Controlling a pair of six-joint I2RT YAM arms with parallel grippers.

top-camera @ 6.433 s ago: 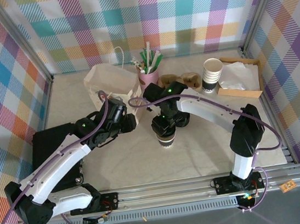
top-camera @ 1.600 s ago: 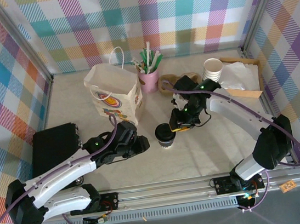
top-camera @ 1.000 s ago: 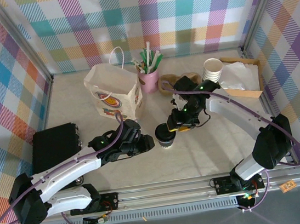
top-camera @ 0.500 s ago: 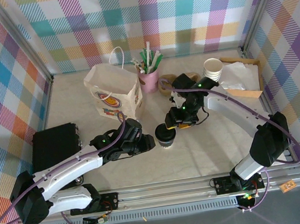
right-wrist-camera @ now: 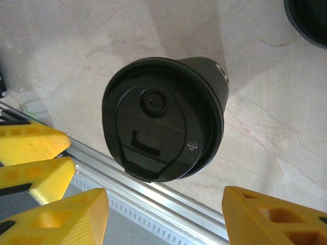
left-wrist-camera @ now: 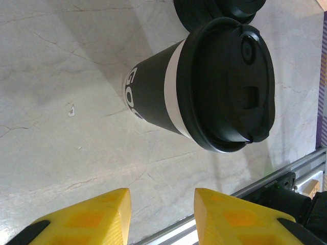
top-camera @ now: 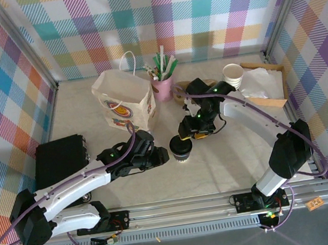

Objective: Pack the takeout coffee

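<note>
Takeout coffee (top-camera: 181,148) upright on table (top-camera: 235,161) — left claw (left-wrist-camera: 161,199) released beside it, right claw (right-wrist-camera: 164,196) released above.

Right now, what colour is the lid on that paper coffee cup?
Black; the round plastic lid shows best in the right wrist view.

Black paper cup with white band and round black plastic lid (top-camera: 181,148) stands upright on the pale marbled tabletop (top-camera: 230,162), near centre. Left gripper (top-camera: 163,156) sits just beside its left side; right gripper (top-camera: 187,135) hangs just behind it. A white printed paper bag with handles (top-camera: 125,97) stands rear left, beside a pink cup of straws (top-camera: 163,86)
</note>
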